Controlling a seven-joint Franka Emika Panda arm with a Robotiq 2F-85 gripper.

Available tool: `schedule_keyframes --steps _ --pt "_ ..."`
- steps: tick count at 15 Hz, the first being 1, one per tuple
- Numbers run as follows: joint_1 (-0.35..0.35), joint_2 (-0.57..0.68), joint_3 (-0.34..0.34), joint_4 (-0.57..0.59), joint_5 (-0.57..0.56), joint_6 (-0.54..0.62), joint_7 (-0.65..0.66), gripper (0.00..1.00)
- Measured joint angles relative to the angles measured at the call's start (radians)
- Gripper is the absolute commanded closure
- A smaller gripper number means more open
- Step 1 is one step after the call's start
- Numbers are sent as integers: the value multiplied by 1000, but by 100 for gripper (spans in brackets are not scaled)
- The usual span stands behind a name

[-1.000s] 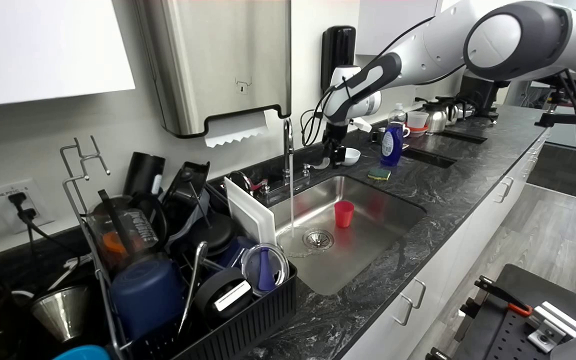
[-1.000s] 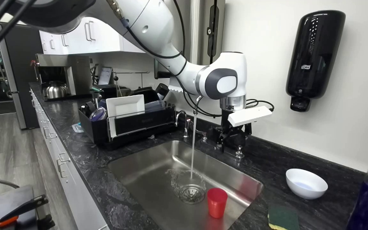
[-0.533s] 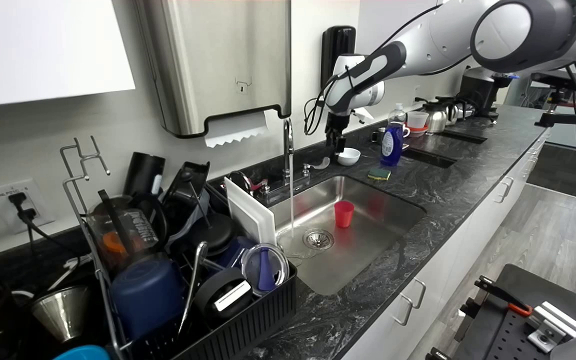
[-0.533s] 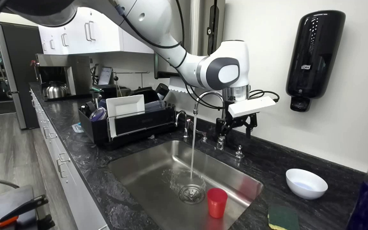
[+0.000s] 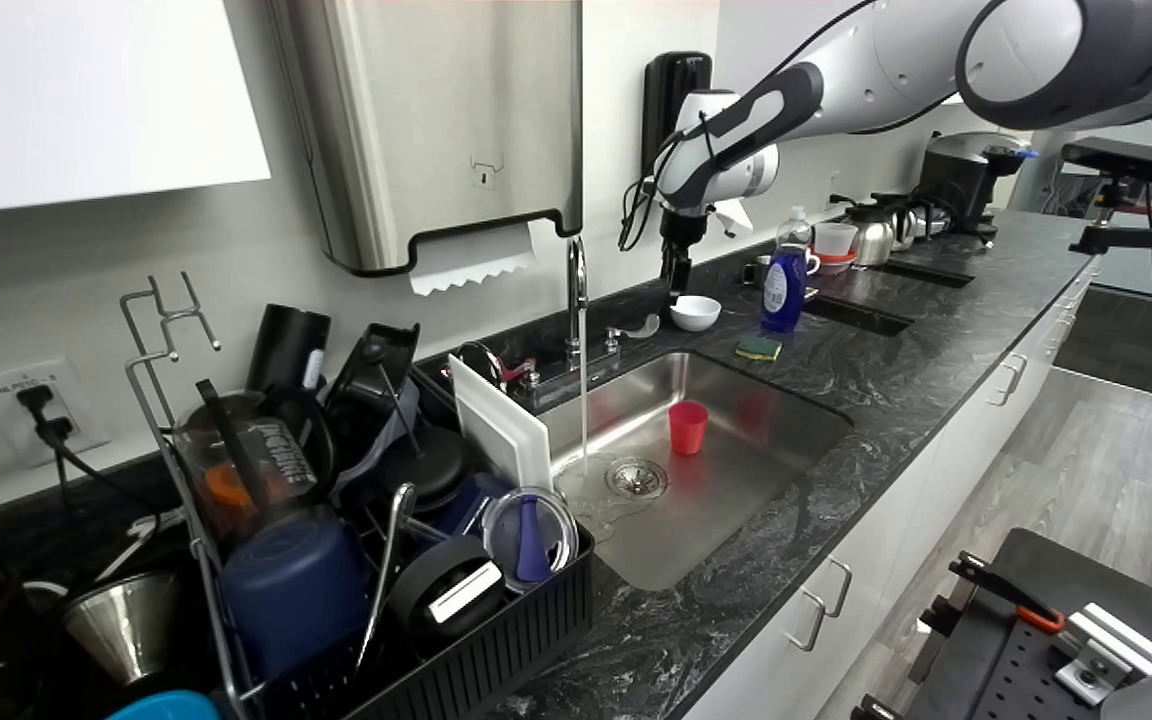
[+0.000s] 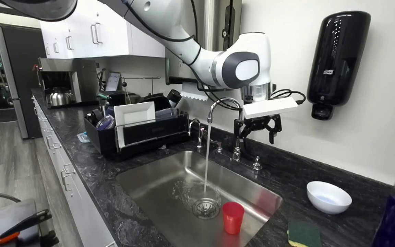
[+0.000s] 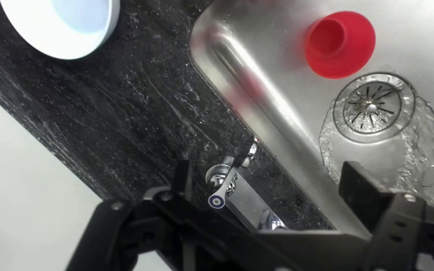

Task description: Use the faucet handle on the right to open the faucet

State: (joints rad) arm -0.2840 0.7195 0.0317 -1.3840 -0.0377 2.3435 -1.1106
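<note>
Arching chrome faucet (image 5: 579, 278) streams water (image 6: 207, 154).

A black, white-veined stone tabletop (image 6: 129, 219) surrounds a rectangular stainless-steel sink (image 6: 149, 187). A black, ribbed dish rack (image 5: 511, 650) stands just beside one end of the sink. Near the opposite end are a green-and-yellow sponge (image 5: 756, 349), a round white bowl (image 6: 328, 197) and a clear bottle of blue liquid (image 5: 784, 290). A slim chrome faucet (image 5: 576, 290) rises from the tabletop beside the sink.
</note>
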Motion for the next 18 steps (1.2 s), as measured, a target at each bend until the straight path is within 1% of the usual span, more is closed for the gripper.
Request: schedule_keyframes --steps 7,12,18 --pt "-3 -104 -5 -104 5 0 80 0" --pt "-3 -204 -20 -229 5 1 86 0" --pt "-2 -350 -40 -410 5 8 124 0"
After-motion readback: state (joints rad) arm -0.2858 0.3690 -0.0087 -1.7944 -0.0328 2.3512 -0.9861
